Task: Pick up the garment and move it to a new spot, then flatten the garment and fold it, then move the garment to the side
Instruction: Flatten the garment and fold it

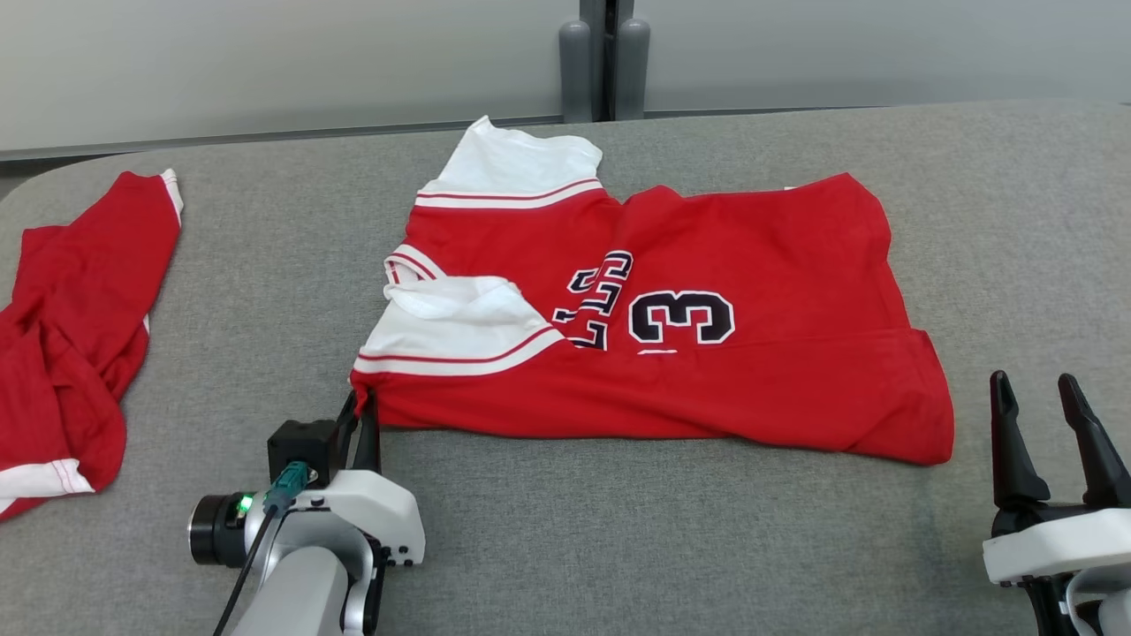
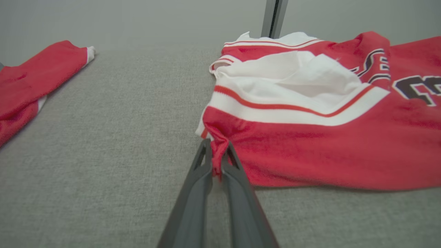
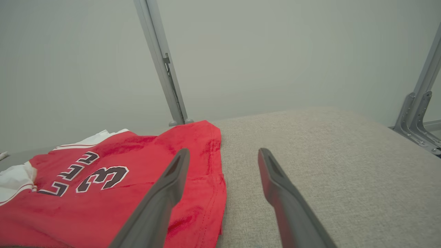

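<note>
The garment [image 1: 707, 353], a red jersey with white sleeves and a dark number 3, lies folded across the middle of the grey table [image 1: 618, 530]. My left gripper [image 1: 364, 402] is at its near-left corner, shut on a pinch of the red cloth; the left wrist view shows the garment [image 2: 327, 148] bunched between the two fingers of that gripper [image 2: 217, 151]. My right gripper [image 1: 1038, 389] hovers open to the right of the jersey's hem, nothing between its fingers. In the right wrist view the garment [image 3: 103, 193] lies left of the open gripper [image 3: 222, 153].
A second red garment [image 1: 71, 327] lies crumpled at the table's left edge, also seen in the left wrist view as red cloth [image 2: 31, 79]. A grey post [image 1: 605, 62] stands behind the table's far edge. Bare grey table [image 3: 327, 165] stretches to the right.
</note>
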Available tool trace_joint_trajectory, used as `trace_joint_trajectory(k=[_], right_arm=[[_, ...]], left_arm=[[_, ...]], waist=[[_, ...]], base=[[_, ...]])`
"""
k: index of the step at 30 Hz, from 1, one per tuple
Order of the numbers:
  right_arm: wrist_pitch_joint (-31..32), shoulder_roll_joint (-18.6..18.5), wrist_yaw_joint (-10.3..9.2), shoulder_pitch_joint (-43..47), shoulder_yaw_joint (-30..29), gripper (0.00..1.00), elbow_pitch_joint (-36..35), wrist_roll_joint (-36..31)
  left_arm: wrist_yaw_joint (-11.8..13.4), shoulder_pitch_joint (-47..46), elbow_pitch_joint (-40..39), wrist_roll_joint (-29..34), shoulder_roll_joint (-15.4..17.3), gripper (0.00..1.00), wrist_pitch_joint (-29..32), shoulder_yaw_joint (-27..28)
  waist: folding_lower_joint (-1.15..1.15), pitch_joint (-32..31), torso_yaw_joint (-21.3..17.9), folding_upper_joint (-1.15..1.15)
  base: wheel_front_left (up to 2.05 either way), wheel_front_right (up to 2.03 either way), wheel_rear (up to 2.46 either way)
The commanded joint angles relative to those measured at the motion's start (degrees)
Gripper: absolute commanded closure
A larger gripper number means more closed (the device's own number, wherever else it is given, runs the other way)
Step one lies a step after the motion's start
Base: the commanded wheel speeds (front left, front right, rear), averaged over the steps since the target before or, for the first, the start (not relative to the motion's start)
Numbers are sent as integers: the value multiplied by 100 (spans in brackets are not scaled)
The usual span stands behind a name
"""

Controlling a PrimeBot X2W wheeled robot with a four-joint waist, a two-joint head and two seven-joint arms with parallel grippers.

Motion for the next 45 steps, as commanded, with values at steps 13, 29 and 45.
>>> trace_joint_trajectory(k=[13,29,45], right_arm=[[381,280,-1,-520,417,0,1597,902],[467,-56,-1,-1015,1042,100,2385,1638],[1686,-1211,-6,-995,1346,100,1957,2512]], left_arm=[[23,411,-1262,368,31,100,-6,131],[42,488,-1355,369,31,100,-7,32],[-206,823,-1097,359,42,100,-6,-296]], waist=[[0,-57,434,0],[0,-88,537,0],[0,-517,572,0]], base=[[0,0,0],[0,0,0],[0,0,0]])
